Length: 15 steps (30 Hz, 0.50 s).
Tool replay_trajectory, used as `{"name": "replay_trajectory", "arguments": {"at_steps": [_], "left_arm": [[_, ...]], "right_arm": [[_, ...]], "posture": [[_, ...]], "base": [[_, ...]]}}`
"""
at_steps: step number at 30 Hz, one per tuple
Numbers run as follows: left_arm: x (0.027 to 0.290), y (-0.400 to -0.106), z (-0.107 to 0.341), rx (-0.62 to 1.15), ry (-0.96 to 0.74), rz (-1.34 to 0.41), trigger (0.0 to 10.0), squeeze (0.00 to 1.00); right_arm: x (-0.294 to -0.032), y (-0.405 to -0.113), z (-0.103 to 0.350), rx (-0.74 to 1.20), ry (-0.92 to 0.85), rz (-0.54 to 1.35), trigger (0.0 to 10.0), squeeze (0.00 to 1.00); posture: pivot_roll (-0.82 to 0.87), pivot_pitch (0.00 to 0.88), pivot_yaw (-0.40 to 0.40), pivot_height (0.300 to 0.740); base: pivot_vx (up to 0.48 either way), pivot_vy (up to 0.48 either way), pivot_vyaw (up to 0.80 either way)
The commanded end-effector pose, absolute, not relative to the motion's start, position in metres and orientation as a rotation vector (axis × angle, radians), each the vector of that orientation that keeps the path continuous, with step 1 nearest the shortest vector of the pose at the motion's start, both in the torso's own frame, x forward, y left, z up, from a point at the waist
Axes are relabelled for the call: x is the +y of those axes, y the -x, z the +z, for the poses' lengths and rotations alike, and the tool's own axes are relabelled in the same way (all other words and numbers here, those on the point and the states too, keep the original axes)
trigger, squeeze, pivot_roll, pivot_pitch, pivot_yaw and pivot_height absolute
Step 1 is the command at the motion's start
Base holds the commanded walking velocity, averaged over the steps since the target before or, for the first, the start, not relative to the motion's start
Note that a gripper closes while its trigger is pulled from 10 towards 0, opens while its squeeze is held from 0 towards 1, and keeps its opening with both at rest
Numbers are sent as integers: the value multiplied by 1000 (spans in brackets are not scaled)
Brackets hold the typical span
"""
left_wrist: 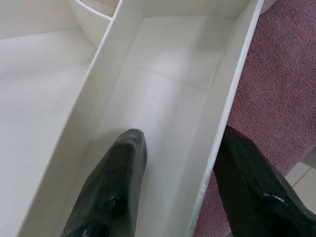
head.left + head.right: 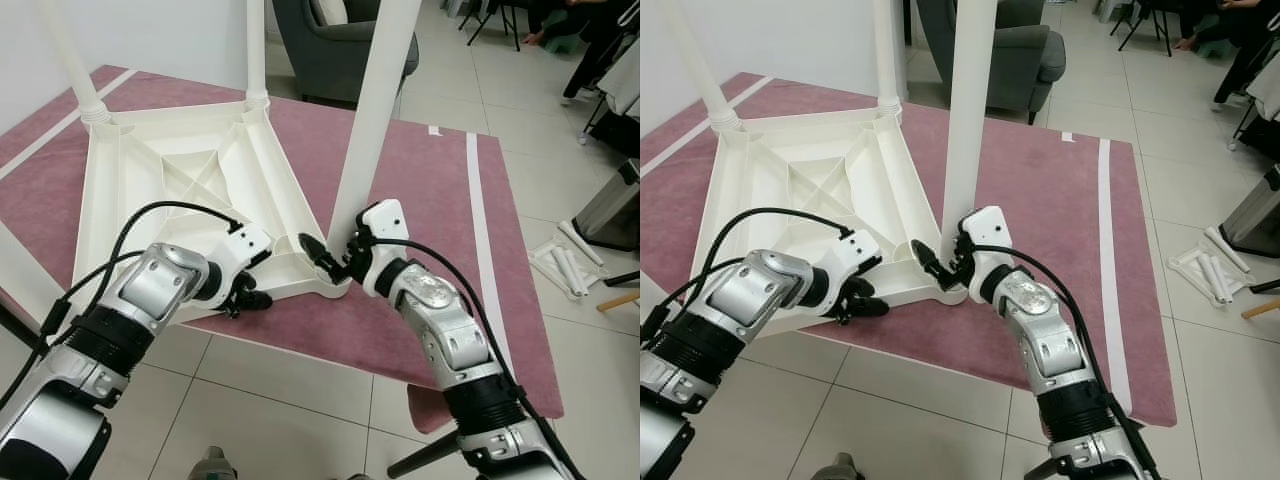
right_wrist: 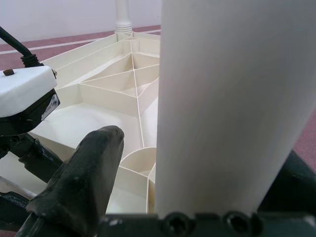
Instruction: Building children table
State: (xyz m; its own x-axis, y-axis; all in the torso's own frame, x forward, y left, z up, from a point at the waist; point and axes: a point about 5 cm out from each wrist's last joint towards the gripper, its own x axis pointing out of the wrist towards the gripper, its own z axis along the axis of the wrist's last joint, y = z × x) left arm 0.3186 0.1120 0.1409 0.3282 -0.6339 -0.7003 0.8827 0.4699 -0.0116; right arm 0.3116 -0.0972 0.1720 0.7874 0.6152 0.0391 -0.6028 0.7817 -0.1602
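Note:
The white children's table (image 2: 170,170) lies upside down on a pink rug (image 2: 430,200). Two white legs (image 2: 75,60) (image 2: 256,50) stand in its far corners. A third leg (image 2: 370,110) rises at the near right corner, beside a round socket (image 3: 138,158). My right gripper (image 2: 335,258) is open around the base of this third leg. One of its fingers (image 3: 89,173) stands a little apart from the leg and the other is mostly behind it. My left gripper (image 2: 250,298) is open astride the table's near rim (image 1: 217,133), one finger (image 1: 118,182) inside and one outside.
A grey armchair (image 2: 340,40) stands just beyond the rug. Loose white parts (image 2: 565,262) lie on the tiled floor to the right, near a grey bin (image 2: 615,205). A person (image 2: 590,40) sits at the far right. Tiled floor runs along the rug's near edge.

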Motion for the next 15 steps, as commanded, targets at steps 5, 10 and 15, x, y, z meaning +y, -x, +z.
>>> {"name": "replay_trajectory", "arguments": {"at_steps": [5, 10, 15], "left_arm": [[81, -319, 177, 38, -698, -1276, 10000, 0], [90, -313, 208, -127, -554, -1036, 10000, 0], [97, -314, 217, -173, -528, -880, 10000, 0]], "right_arm": [[-96, -311, 168, -76, 140, 664, 10000, 0], [-104, -294, 166, -93, 66, 626, 10000, 0], [-104, -287, 165, -101, 38, 601, 10000, 0]], "posture": [[228, 83, -34, 740], [179, 0, 0, 740], [173, 0, 0, 740]], "base": [[0, 0, 0], [0, 0, 0], [0, 0, 0]]}}
